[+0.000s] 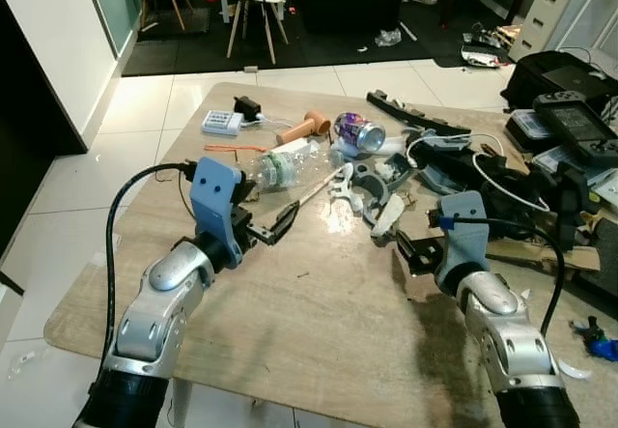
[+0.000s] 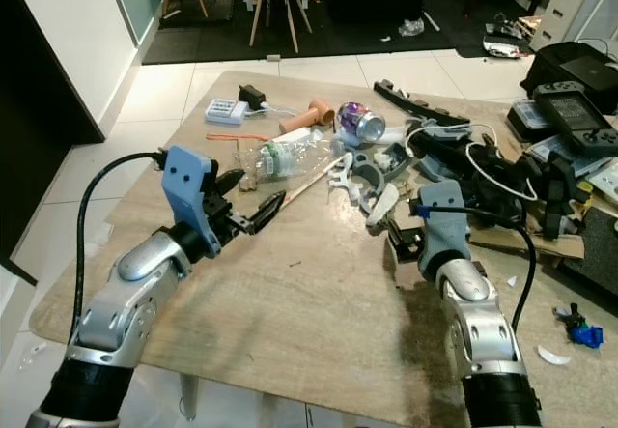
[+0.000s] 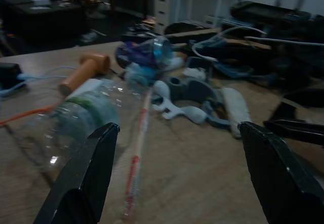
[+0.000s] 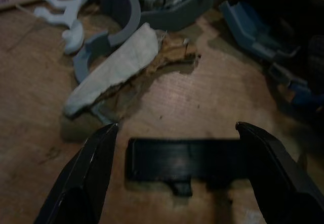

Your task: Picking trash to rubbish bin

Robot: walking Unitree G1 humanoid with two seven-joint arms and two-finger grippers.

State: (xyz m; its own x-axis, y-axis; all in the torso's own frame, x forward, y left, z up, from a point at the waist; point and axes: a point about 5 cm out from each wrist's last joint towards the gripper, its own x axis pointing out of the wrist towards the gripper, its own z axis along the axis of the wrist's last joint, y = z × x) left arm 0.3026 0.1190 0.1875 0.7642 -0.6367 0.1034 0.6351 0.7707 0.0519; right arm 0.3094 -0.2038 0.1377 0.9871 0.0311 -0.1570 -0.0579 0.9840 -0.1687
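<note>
- Both silver forearms fill the foreground; left gripper (image 1: 263,227) hovers spread, holding nothing, just short of the clear plastic bottle (image 1: 285,168).
- Bottle lies on its side on the table (image 1: 319,322): probably light, crushable, slick; best taken across its middle.
- Beyond the bottle: a purple can (image 1: 359,131), grey plastic scraps (image 1: 372,191).
- Right gripper (image 4: 177,173), spread, straddles a flat black piece (image 4: 177,164) well right of the bottle.

Black flat part (image 4: 182,166) partly hidden behind right tool finger (image 4: 276,173).
</note>
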